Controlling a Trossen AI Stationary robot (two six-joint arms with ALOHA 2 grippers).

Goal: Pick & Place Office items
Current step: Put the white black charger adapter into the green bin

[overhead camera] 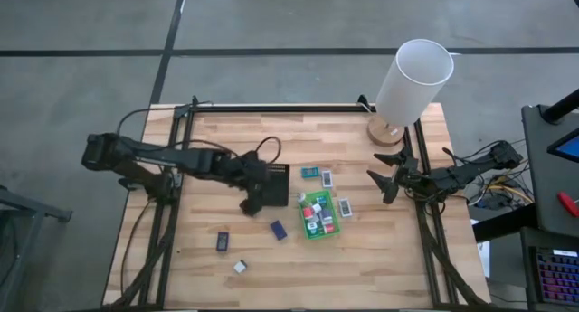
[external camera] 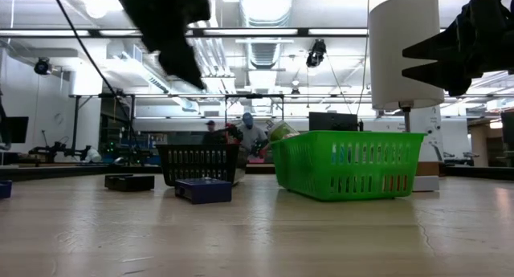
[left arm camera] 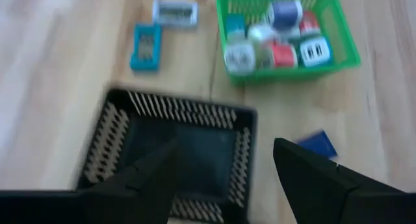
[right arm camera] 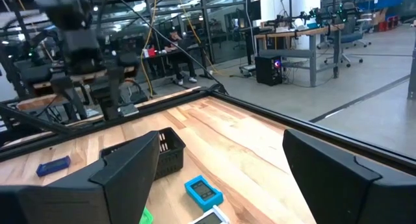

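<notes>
My left tool (overhead camera: 251,201) hangs partly open and empty over the black tray (overhead camera: 269,181), with nothing between its fingers (left arm camera: 312,178). My right tool (overhead camera: 384,185) waits at the counter's (overhead camera: 380,267) right edge, also spread and empty. Most office items sit in the green tray (overhead camera: 318,214); a dark blue packet (overhead camera: 279,229) lies loose just beside it. I judge I'm between picks: next I must reach that packet and straddle it squarely.
</notes>
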